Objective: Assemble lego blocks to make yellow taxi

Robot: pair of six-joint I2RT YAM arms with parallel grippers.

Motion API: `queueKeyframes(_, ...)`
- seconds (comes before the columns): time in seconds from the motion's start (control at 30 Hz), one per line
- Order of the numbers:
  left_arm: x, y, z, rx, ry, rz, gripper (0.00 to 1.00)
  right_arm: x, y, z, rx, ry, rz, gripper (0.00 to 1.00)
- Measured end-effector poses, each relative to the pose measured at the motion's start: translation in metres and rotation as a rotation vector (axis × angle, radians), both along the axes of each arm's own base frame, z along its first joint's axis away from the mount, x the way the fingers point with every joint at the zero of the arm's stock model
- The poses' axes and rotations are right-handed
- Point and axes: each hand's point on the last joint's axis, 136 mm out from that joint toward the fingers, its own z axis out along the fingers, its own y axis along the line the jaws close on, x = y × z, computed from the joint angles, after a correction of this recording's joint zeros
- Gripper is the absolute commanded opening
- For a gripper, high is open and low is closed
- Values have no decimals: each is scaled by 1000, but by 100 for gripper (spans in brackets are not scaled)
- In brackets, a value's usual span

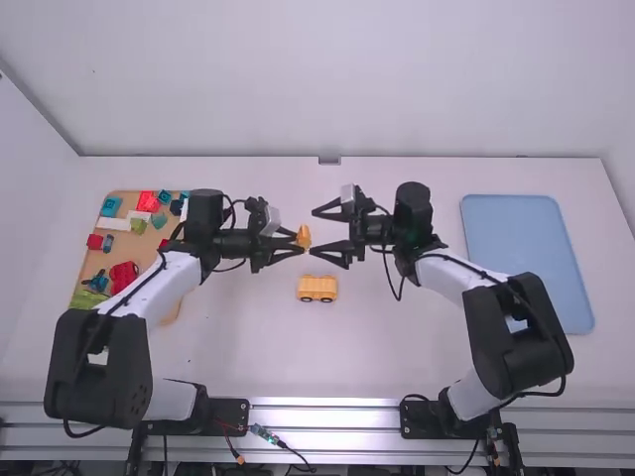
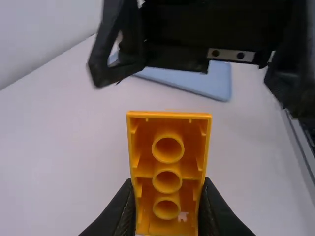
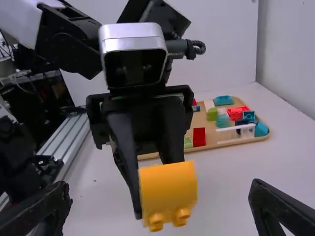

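My left gripper (image 1: 301, 244) is shut on an orange-yellow block (image 1: 304, 237) above the middle of the table. In the left wrist view the left gripper (image 2: 167, 211) pinches the block (image 2: 168, 169), whose hollow underside with round tubes faces the camera. Facing it from the right, my right gripper (image 1: 319, 233) stands open around no object, close to the block. The right wrist view has the right gripper (image 3: 160, 209) with its fingers wide apart and the block (image 3: 168, 189) between and beyond them, studs downward. A yellow car body on wheels (image 1: 317, 289) rests on the table below the grippers.
On the left lies a wooden tray (image 1: 96, 263) with several coloured bricks, partly behind the left arm. A blue tray (image 1: 526, 248) lies at the right, near the right arm. The white table (image 1: 327, 367) extends between the arm bases.
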Motion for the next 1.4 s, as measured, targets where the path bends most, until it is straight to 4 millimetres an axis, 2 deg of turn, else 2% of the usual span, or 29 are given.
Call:
queueKeyframes(0.1,-4,-10,4,-10,-31,-39,4,-1,2,1,0,-1,5,88)
queueKeyframes(0.17,-7,-16,7,-15,-53,-63,3,-2,2,1,0,0,8,76)
queueKeyframes(0.3,-7,-19,9,-18,-70,-72,2,-5,2,1,4,-8,29,71)
queueKeyframes(0.6,-9,-21,19,-49,-114,-104,2,-14,0,2,13,-21,79,71)
queueKeyframes(0.8,-6,-22,24,-62,-129,-100,2,-17,-1,3,18,-36,101,64)
queueKeyframes(1.07,-5,-22,24,-64,-108,-91,2,-9,-11,3,20,-57,78,62)
queueKeyframes(1.4,-5,-22,24,-65,-109,-91,2,-12,-7,8,36,-139,90,61)
